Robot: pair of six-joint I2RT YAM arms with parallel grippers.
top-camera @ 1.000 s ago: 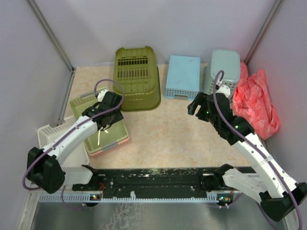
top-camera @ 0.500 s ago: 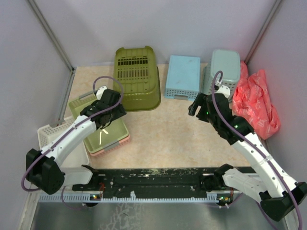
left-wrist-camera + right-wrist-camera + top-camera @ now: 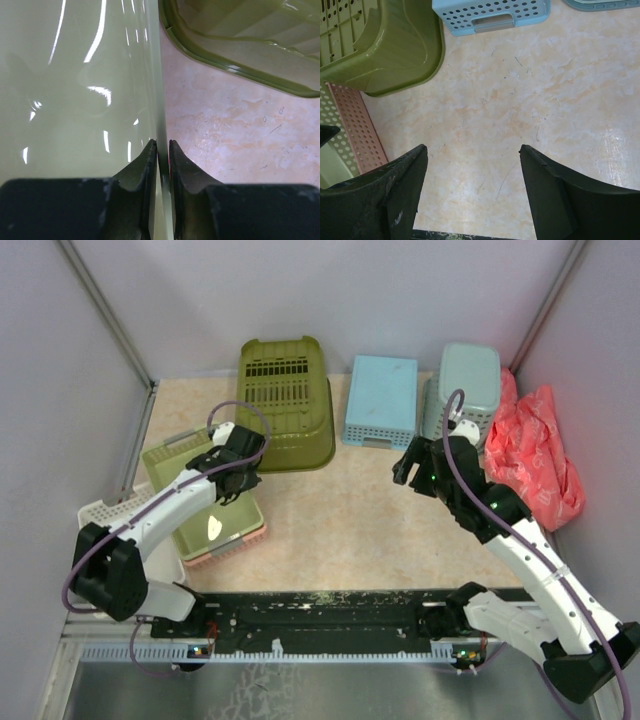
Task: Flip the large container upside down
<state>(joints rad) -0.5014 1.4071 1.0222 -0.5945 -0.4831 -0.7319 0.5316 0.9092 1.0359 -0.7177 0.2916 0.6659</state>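
The olive-green tub (image 3: 285, 405) sits toward the back of the table (image 3: 350, 510), rim down, with its slotted bottom facing up. The left end effector (image 3: 162, 150) is clenched on the thin side wall of the pale-green tray (image 3: 75, 100), near the tub's rim. The right end effector (image 3: 472, 150) hangs released above the table, grasping nothing.
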